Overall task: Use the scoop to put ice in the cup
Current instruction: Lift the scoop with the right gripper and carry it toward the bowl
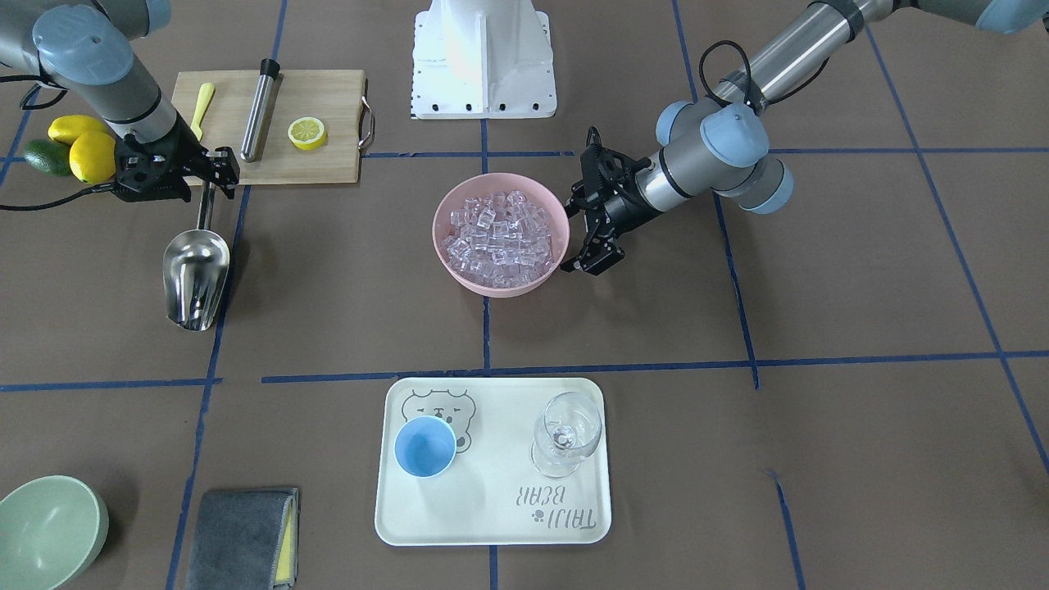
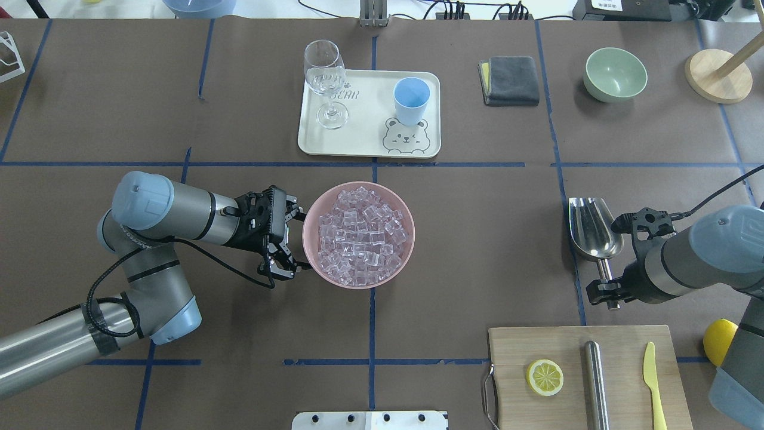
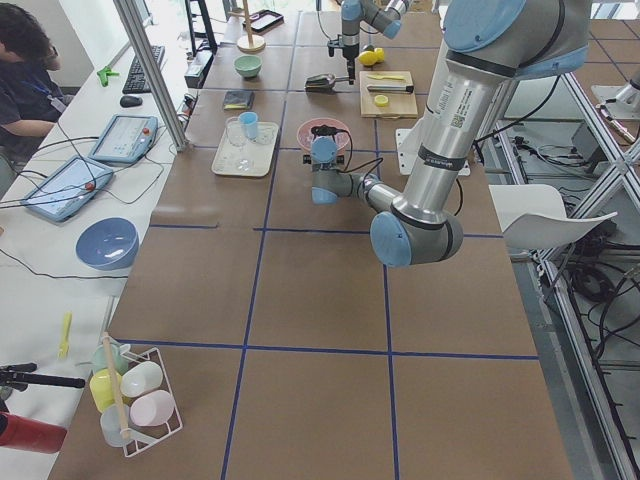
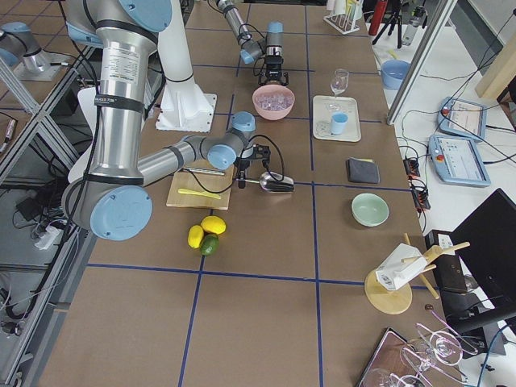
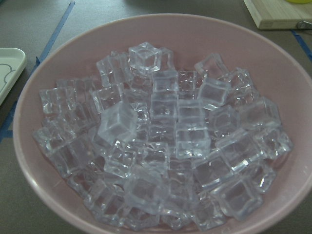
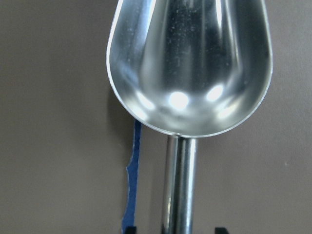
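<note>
— Currently, end effector status?
— Logged: right end effector [image 6: 174, 229] open, jaws either side of the scoop [image 6: 190, 63] handle, not clamped. Scoop lies flat on the surface, right side, empty. Also left end effector [image 2: 289, 239] open, just beside the pink bowl [image 5: 204, 34] that holds the ice [image 2: 364, 234], centre.
— Where is the cup [image 2: 411, 98]?
— On the tray [image 2: 364, 143], far side, wine glass [image 2: 325, 77] to its left.
— Risks?
— Judgement only: the thin round handle could roll or twist in the grip, and a loaded trough may then tip and shed cubes. An unbraced bowl may slide under the dig. Cup mouth is narrow, and the glass is near enough to be knocked.
— Legible text?
— Tray: "BEAR" plus a bear drawing. The word before it I cannot read for sure.
</note>
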You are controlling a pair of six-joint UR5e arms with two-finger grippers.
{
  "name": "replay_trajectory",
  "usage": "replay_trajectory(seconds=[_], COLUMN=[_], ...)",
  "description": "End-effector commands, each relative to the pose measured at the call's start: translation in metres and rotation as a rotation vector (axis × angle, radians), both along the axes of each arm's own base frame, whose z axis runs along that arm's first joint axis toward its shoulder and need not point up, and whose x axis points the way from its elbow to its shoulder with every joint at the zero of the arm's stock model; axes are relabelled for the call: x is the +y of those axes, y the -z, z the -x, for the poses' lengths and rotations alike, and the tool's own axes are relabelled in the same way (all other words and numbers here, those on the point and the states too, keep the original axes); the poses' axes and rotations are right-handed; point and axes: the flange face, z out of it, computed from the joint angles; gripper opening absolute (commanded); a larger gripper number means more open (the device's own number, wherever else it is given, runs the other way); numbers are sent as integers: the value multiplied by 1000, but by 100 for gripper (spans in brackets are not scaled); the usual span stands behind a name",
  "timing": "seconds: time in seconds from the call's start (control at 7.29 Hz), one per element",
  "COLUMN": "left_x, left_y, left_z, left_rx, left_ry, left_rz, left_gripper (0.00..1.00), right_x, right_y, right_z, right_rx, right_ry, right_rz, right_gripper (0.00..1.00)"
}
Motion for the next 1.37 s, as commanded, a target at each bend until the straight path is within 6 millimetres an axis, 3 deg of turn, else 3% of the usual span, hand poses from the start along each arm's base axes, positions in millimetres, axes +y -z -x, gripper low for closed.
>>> replay_trajectory(seconds=[0.0, 0.14, 0.27, 0.69, 0.82, 0.96, 1.24], left_x=[0, 0, 0, 1, 1, 1, 1], left_y=[0, -1, 0, 1, 1, 0, 2], left_z=[0, 0, 1, 1, 1, 1, 1], left_rx=[0, 0, 1, 4, 4, 3, 7], left_ry=[0, 0, 0, 0, 0, 0, 0], left_rz=[0, 0, -1, 2, 4, 4, 2], left_gripper=[100, 100, 100, 100, 100, 100, 100], right_x=[0, -1, 0, -12, -6, -7, -12], right_y=[0, 1, 14, 57, 69, 81, 88], right_z=[0, -1, -3, -38, -37, -28, -29], right_rx=[1, 0, -26, -88, -94, -117, -121], right_ry=[-1, -1, 6, -56, -33, 42, 239], right_rz=[2, 0, -3, -50, -62, -149, -392], right_gripper=[0, 0, 0, 0, 0, 0, 0])
